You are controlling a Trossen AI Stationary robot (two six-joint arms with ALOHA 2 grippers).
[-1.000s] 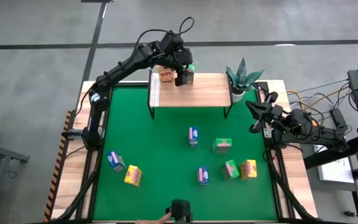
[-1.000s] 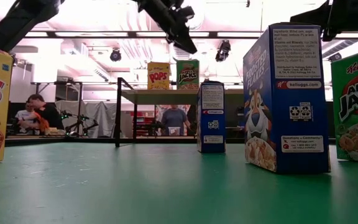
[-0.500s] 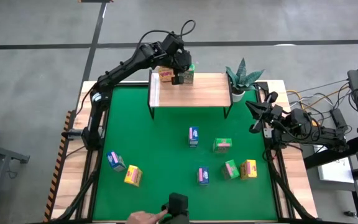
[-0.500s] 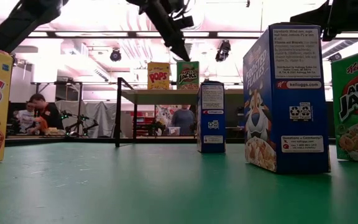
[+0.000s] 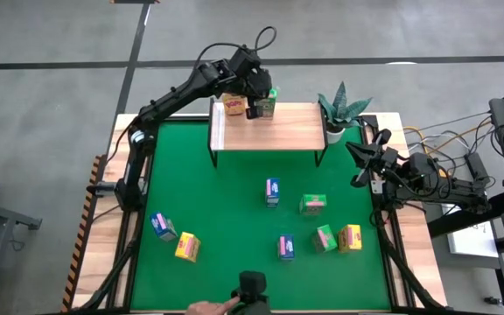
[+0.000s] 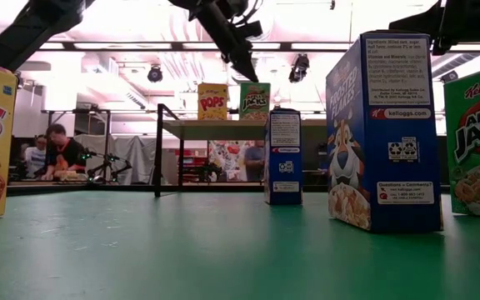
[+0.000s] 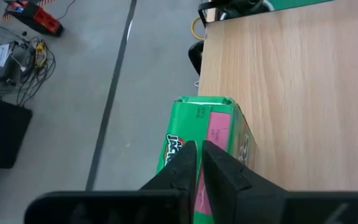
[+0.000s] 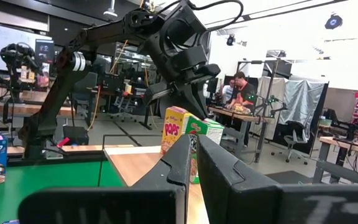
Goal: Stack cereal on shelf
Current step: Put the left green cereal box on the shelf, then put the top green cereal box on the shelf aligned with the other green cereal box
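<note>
Cereal: green box (image 5: 267,106) and yellow box (image 5: 234,104) stand on shelf (image 5: 269,131) back edge. Left gripper (image 5: 254,110) clenched empty just above green box. Right gripper (image 5: 357,150) clenched, parked by plant (image 5: 343,108). Seven boxes on green mat (image 5: 226,201).

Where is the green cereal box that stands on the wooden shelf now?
In the high view, the green cardboard cereal box stands at the back edge of the pale wooden shelf, beside the yellow cereal box on its left, under the shut left gripper.
</note>
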